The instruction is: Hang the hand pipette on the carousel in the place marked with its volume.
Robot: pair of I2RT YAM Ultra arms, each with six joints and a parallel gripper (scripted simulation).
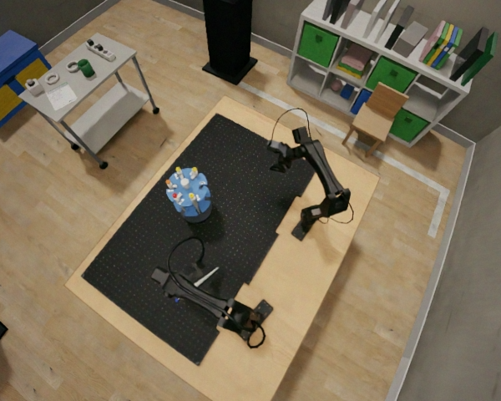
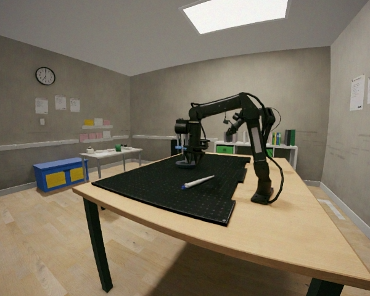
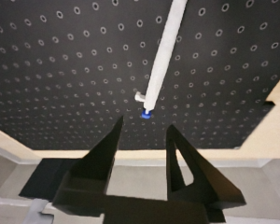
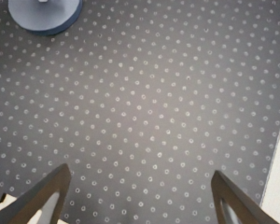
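The white hand pipette (image 1: 206, 276) (image 2: 199, 182) (image 3: 163, 56) lies on the black perforated mat, its blue push button (image 2: 183, 187) (image 3: 147, 114) toward the mat's near edge in the exterior view. Its finger hook (image 3: 140, 97) sticks out sideways. The volume print is not readable. My left gripper (image 3: 147, 123) (image 2: 193, 164) is part open and empty, above the mat and clear of the pipette. The blue carousel (image 1: 189, 186) holds several pipettes with yellow, orange and red buttons; the left arm partly hides it in the exterior view. My right gripper (image 1: 279, 168) (image 4: 140, 172) is wide open and empty, high above the mat.
The carousel's round base (image 4: 44, 16) (image 2: 184, 164) stands on the black mat (image 1: 242, 190) (image 2: 140, 181). The left arm (image 1: 199, 300) reaches over the pipette in the top view. The wooden table (image 1: 302, 276) borders the mat.
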